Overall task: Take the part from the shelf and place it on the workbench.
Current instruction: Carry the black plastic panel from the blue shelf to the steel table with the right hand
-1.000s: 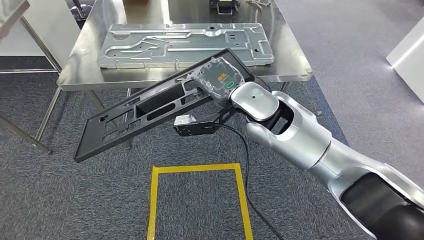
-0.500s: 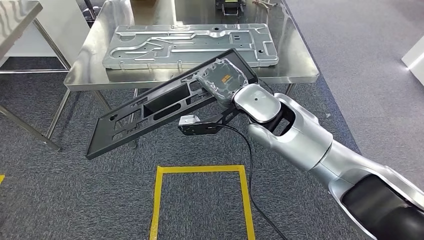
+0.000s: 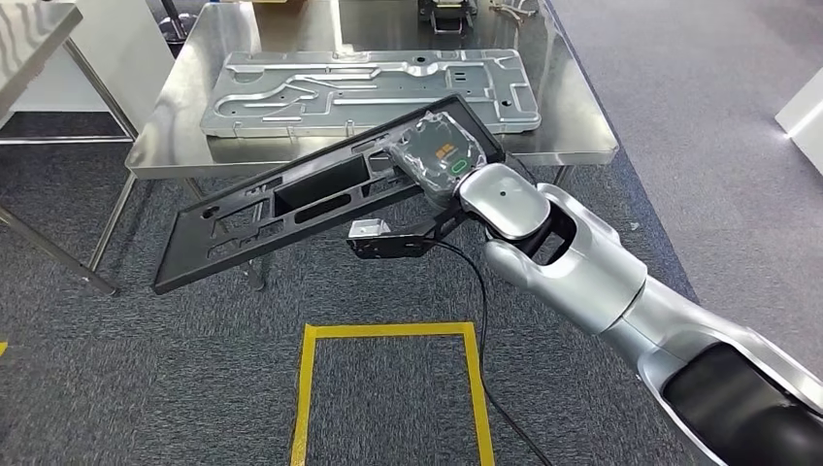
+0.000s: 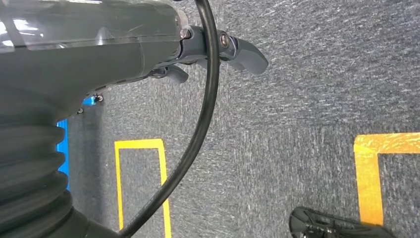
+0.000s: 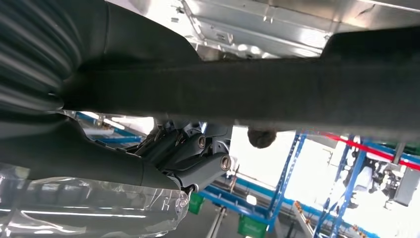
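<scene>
A long black plastic panel with cut-outs (image 3: 291,209) hangs tilted in front of the steel workbench (image 3: 573,116), its far end low over the carpet. My right hand (image 3: 442,155), wrapped in clear film, grips the panel's upper end right at the bench's front edge. From the right wrist view the black panel (image 5: 297,94) runs across, with my right hand (image 5: 188,153) under it and the bench's metal (image 5: 277,20) beyond. My left hand (image 4: 233,47) hangs over the grey carpet, fingers apart and holding nothing.
A large silver stamped metal plate (image 3: 369,87) lies near the front of the workbench. A yellow tape square (image 3: 388,388) marks the carpet near me. Another steel table (image 3: 29,29) stands at the left, a white object (image 3: 801,112) at the right. A black cable (image 3: 480,320) trails below my right arm.
The view shifted a little early on. My right hand has edged up towards the bench with the panel, and the panel now lies a bit flatter, its low end higher.
</scene>
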